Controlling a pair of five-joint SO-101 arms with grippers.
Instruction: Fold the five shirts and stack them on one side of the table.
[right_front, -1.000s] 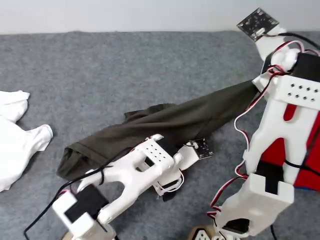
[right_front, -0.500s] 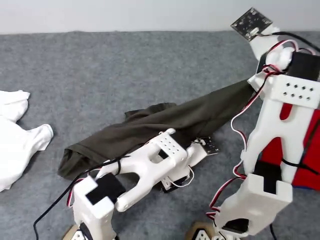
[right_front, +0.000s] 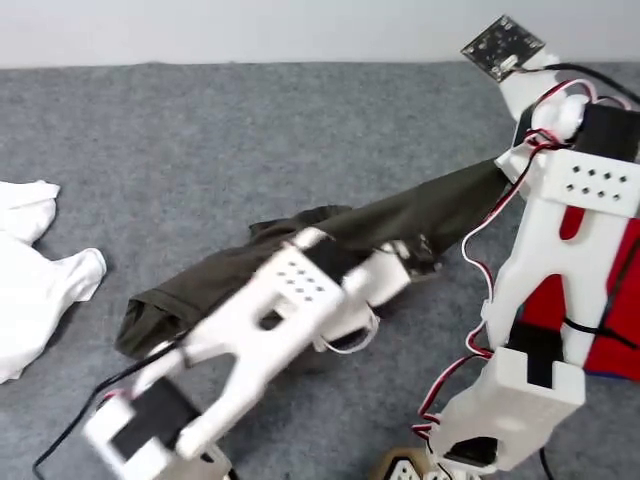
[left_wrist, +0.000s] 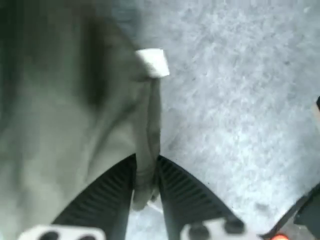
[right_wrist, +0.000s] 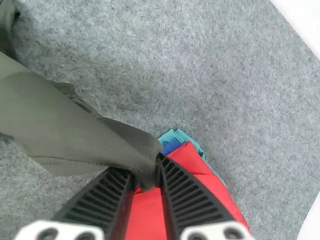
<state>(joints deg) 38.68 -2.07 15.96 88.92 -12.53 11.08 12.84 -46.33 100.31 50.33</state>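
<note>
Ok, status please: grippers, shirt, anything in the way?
Left gripper shut on olive shirt. Right gripper shut on it too. White shirt lies apart.

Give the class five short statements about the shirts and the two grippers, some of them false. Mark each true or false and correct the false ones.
1. The right gripper is shut on the olive shirt. True.
2. The left gripper is open and holds nothing. False: it is shut on the olive shirt's edge.
3. A white shirt lies apart from the olive shirt. True.
4. The red shirt lies under the others in its stack. False: it lies on top of the blue shirt and the teal shirt.
5. The olive shirt lies folded flat. False: it is stretched, bunched, between the two grippers.
</note>
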